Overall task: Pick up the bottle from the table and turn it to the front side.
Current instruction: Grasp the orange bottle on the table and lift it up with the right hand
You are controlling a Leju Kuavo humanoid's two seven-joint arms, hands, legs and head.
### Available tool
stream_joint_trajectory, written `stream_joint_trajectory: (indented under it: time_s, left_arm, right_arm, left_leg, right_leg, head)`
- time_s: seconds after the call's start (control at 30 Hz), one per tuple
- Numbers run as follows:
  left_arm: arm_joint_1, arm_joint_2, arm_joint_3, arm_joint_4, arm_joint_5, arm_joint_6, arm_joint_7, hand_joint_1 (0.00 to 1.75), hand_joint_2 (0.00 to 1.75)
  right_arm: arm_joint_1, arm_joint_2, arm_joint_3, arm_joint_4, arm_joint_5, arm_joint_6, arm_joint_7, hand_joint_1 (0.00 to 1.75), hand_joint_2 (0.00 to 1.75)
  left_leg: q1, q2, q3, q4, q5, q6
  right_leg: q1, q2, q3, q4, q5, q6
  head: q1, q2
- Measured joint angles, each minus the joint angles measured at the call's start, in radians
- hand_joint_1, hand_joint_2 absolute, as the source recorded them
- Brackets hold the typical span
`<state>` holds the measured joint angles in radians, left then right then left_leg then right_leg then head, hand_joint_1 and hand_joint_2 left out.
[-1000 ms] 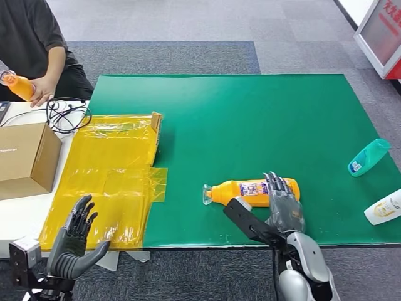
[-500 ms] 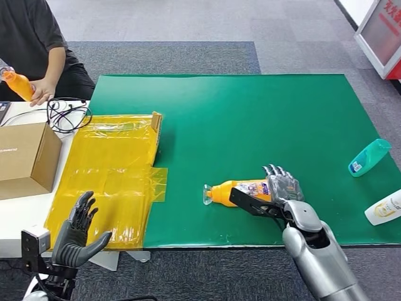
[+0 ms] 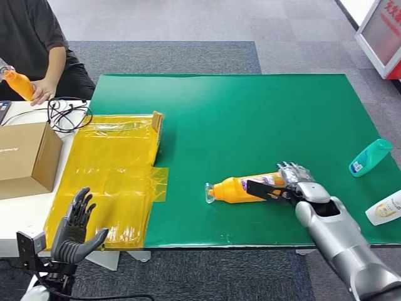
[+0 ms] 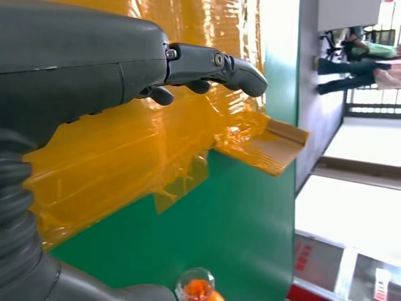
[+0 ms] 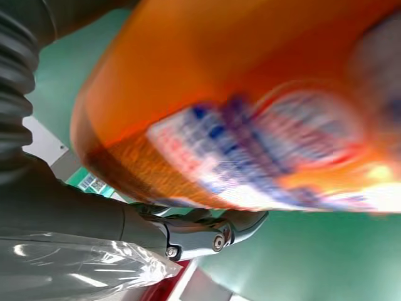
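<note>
An orange bottle (image 3: pixel 232 189) with a clear cap and a blue-and-white label lies on its side on the green mat (image 3: pixel 245 119), near the front edge, cap pointing left. My right hand (image 3: pixel 292 179) is open at its base end, thumb across the near side and fingers (image 3: pixel 289 169) over the far side. The right wrist view shows the bottle (image 5: pixel 227 100) blurred and very close, with a finger (image 5: pixel 203 229) extended under it. My left hand (image 3: pixel 76 227) hovers open, fingers spread, over the front of the yellow plastic; the left wrist view shows the hand (image 4: pixel 118 63) and the bottle's cap (image 4: pixel 195 287).
Yellow plastic bags (image 3: pixel 113 169) cover the mat's left side, beside a cardboard box (image 3: pixel 26 157) and cables (image 3: pixel 66 113). A teal bottle (image 3: pixel 369 157) and a white bottle (image 3: pixel 384 208) lie at the right edge. A person (image 3: pixel 33 37) at the far left holds another orange bottle (image 3: pixel 18 84).
My right arm has swung out to the right and its hand has stayed open at the bottle's base end. The bottle has shifted slightly right. The left hand has barely moved.
</note>
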<state>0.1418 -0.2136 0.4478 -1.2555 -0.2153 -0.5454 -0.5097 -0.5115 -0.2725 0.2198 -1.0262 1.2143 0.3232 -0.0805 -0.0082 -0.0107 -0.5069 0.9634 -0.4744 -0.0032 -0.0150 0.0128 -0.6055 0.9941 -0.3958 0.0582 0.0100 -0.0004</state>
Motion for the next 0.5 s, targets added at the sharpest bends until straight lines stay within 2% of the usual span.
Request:
stream_joint_trajectory:
  time_s: [0.1,0.2,0.27,0.33,0.4,0.5]
  left_arm:
    - [-0.014,0.005,-0.008,0.021,0.006,0.012,-0.015,0.0,1.75]
    - [-0.015,0.005,-0.009,0.022,0.007,0.012,-0.015,0.0,1.75]
    - [-0.018,0.008,-0.016,0.03,0.01,0.016,-0.019,0.0,1.75]
    - [-0.023,0.016,-0.033,0.048,0.02,0.023,-0.026,0.0,1.75]
    - [-0.024,0.024,-0.049,0.059,0.02,0.034,-0.016,0.0,1.75]
    - [-0.01,0.035,-0.058,0.059,0.001,0.05,0.029,0.0,1.75]
  right_arm:
    - [-0.034,-0.034,0.022,0.003,-0.05,0.075,-0.008,1.22,1.75]
    - [-0.036,-0.036,0.023,0.004,-0.053,0.078,-0.008,1.22,1.75]
    - [-0.046,-0.05,0.034,0.01,-0.071,0.081,-0.008,1.48,1.75]
    - [-0.065,-0.088,0.07,0.023,-0.13,0.073,-0.013,1.75,1.75]
    - [-0.074,-0.122,0.1,0.03,-0.209,0.069,-0.02,1.75,1.75]
    - [-0.048,-0.137,0.104,0.028,-0.295,0.043,-0.04,1.75,1.75]
  left_leg:
    - [-0.001,0.0,0.0,0.0,0.0,0.0]
    - [-0.001,0.0,0.0,0.0,0.0,0.0]
    - [-0.001,0.0,0.0,0.0,0.0,0.0]
    - [-0.001,0.0,0.0,0.0,0.0,0.0]
    - [-0.001,0.0,0.0,0.0,0.0,0.0]
    - [0.0,0.0,0.002,0.0,0.0,0.0]
  right_leg:
    - [-0.001,0.0,0.0,0.0,0.0,0.0]
    - [-0.001,0.0,0.0,0.0,0.0,0.0]
    - [-0.001,0.0,0.0,0.0,0.0,0.001]
    - [-0.001,0.0,0.0,0.0,0.0,0.001]
    - [-0.001,0.0,0.0,0.0,0.0,0.001]
    - [0.0,0.001,0.001,0.0,0.0,0.001]
  head:
    - [0.0,0.0]
    - [0.0,0.0]
    - [0.0,0.0]
    - [0.0,0.0]
    - [0.0,0.0]
    - [0.0,0.0]
